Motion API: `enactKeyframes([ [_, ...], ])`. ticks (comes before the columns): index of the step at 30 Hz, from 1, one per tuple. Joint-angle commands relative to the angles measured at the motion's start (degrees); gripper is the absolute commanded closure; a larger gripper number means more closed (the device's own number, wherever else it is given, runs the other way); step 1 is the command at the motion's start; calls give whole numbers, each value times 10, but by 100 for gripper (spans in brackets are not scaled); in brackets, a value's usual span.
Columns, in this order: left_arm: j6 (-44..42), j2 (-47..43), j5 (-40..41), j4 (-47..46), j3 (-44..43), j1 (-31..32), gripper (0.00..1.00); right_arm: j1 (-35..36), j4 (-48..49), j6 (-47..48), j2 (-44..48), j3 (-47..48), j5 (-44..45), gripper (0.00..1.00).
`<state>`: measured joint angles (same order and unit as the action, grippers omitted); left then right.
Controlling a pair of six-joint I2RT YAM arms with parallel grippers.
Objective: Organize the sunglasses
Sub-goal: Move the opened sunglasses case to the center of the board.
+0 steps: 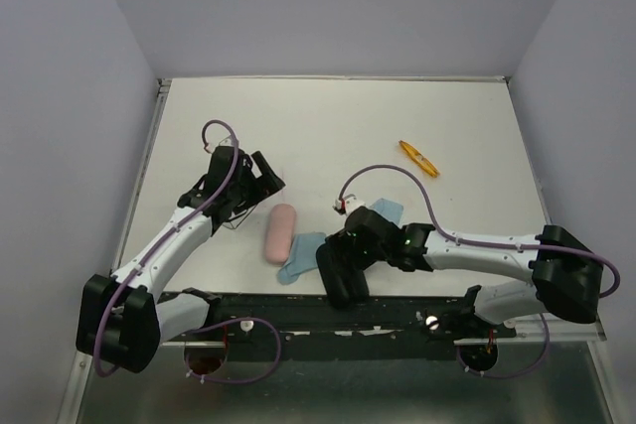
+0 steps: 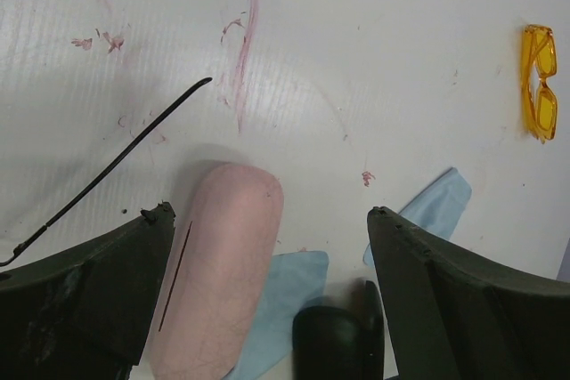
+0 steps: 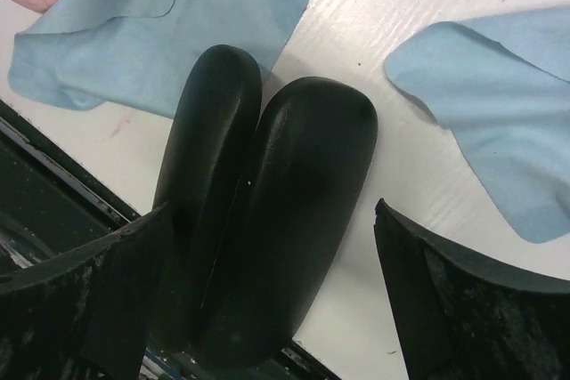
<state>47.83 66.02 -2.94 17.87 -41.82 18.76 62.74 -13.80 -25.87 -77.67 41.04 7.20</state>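
Near the table's (image 1: 348,116) front edge, the right gripper (image 3: 272,209) hangs with jaws apart, straddling the black case (image 3: 312,157), with 2 light-blue cloths (image 3: 178,33) beside it. The left gripper (image 2: 269,211), jaws also apart, hovers just behind the pink case (image 2: 223,264). The orange sunglasses (image 1: 418,157) lie farther back, well apart on the right.

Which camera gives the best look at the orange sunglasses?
The left wrist view: the orange sunglasses lie at its right edge, large enough to make out both lenses and the frame. The top external view shows the sunglasses only as a small orange sliver. The right wrist view misses them.
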Motion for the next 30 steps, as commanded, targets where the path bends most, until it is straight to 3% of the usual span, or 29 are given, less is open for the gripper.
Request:
enactKeyframes([
  [1,-9,-28,12,-4,10,2,1,14,-23,-23,3,-6,-12,0],
  [5,-10,-41,19,1,12,2,1,18,-12,-29,-42,11,-29,0],
  [8,-10,-52,24,4,13,2,1,18,-15,-66,-65,20,19,2],
  [11,-12,-58,25,4,17,2,1,18,-14,-96,-78,33,57,17],
  [15,-13,-58,40,6,17,2,1,17,-4,-105,-93,54,62,28],
  [23,-17,-57,37,4,15,1,1,-8,-13,-120,-113,83,108,30],
  [30,-20,-50,30,-4,16,2,1,-75,49,-86,-129,92,118,27],
])
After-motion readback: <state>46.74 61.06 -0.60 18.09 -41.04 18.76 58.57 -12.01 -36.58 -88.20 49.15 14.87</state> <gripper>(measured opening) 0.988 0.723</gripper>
